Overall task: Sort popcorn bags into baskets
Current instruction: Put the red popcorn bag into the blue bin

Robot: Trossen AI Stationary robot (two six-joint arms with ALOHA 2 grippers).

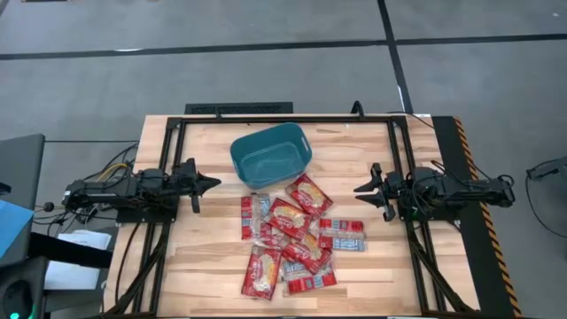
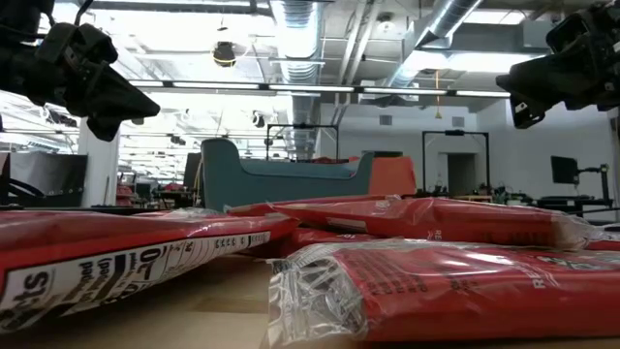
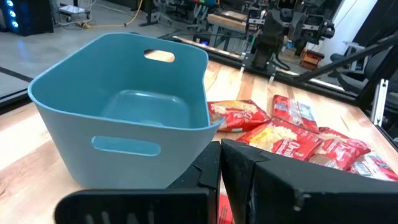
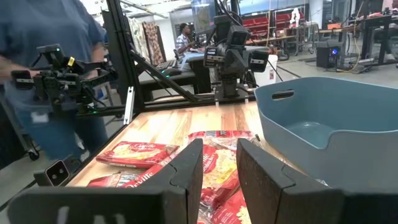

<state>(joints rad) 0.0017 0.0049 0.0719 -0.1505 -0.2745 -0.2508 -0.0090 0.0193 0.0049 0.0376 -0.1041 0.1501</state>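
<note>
On the far middle of the table the empty basket is sitting, the popcorn bags are lying overlapped just nearer, probably light, slippery foil best pinched by an edge, while left gripper and right gripper are hovering at the sides, the left shut, the right partly open.
</note>
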